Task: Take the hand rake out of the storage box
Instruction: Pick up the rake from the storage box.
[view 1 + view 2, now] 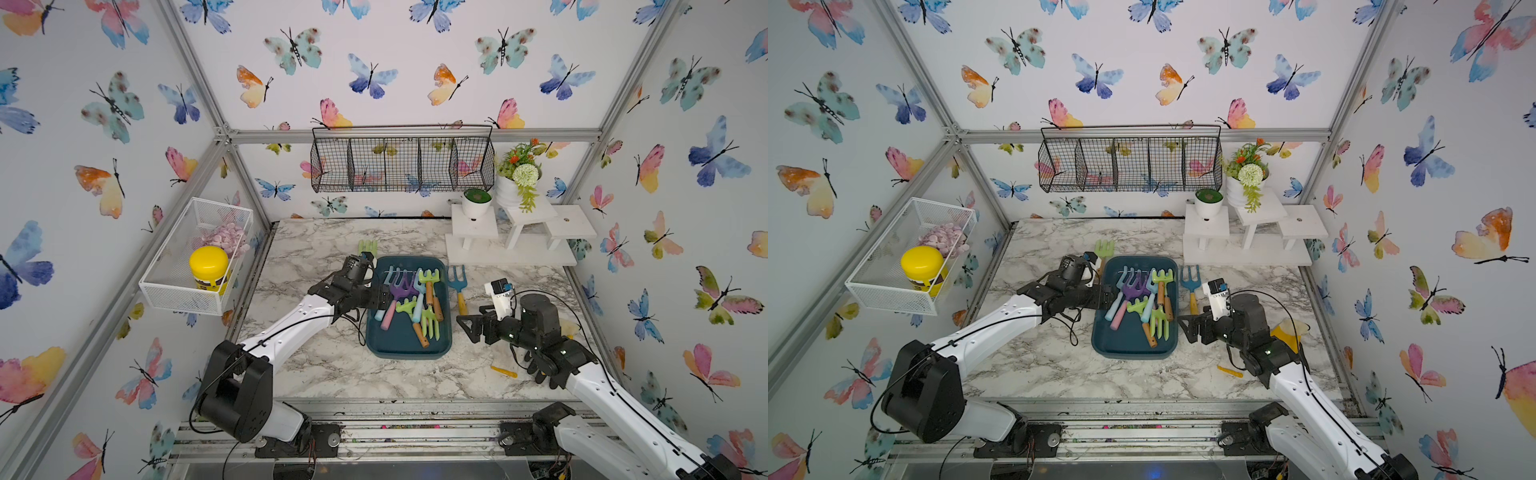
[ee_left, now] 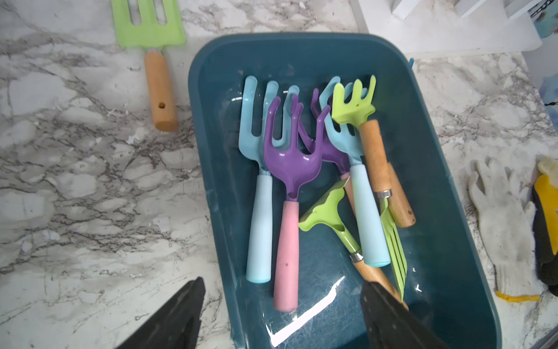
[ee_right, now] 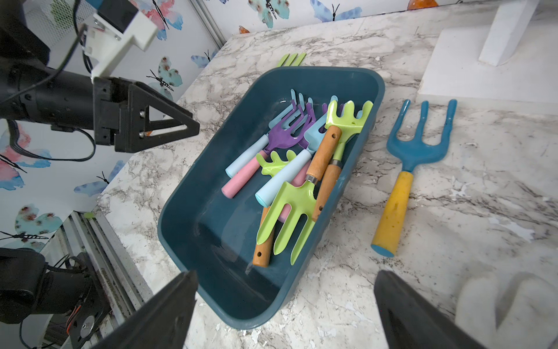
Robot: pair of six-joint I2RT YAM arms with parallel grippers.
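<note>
Seven or so hand rakes [image 2: 290, 163] lie in the storage box [image 2: 223, 181]

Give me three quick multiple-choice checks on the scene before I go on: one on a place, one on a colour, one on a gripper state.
1. Where does the yellow-handled blue hand fork lie?
A. On the table beside the storage box
B. In the white mesh basket
C. In the black wire rack

2. What colour is the handle of the purple hand rake lying on top?
A. Yellow
B. Pink
C. Bare wood

3. The left gripper is:
A. Shut on a rake
B. Shut, empty
C. Open, empty

Answers:
1 A: it lies flat on the table, outside the box's rim.
2 B: the left wrist view shows a pink grip below the purple tines.
3 C: its fingers stand wide apart, gripping nothing.
</note>
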